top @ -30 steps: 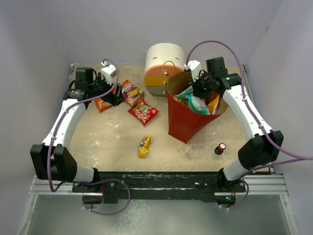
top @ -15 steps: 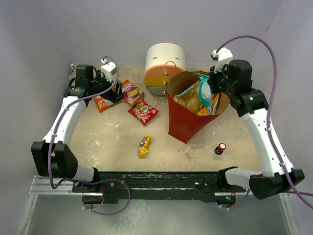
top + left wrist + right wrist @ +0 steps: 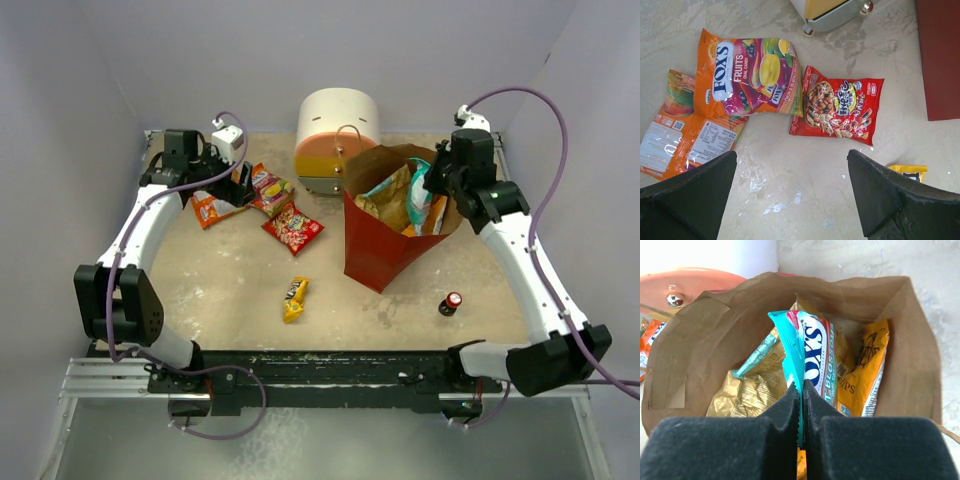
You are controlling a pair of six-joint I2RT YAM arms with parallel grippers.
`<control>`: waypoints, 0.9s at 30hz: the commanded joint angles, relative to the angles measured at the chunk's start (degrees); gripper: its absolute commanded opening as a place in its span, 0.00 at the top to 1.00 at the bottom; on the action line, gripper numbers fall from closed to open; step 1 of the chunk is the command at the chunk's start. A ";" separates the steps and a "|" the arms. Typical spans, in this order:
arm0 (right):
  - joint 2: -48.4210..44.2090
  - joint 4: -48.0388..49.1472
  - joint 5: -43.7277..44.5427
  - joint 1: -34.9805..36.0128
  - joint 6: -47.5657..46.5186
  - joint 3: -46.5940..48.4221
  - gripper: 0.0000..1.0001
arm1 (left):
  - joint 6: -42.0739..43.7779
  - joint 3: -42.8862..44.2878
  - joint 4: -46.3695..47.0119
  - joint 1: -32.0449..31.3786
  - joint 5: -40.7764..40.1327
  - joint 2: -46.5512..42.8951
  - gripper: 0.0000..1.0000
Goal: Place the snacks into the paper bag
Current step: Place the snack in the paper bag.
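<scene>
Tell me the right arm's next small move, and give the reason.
Probably open the right gripper and let go. It is shut on the top edge of the teal candy packet, which hangs upright with its lower part already inside the open paper bag, beside a yellow chip packet. Releasing should let it drop in.

Top, R-wrist cams (close, prob.) share paper bag [image 3: 375, 250].

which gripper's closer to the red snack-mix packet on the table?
Left. The left gripper hovers open close beside the red packet; the right gripper is over the paper bag, shut on the teal packet.
</scene>
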 commanded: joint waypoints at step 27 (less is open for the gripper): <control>7.05 2.45 10.59 -1.69 9.02 -0.68 0.71 | 0.46 0.75 3.41 0.14 -2.07 0.33 0.03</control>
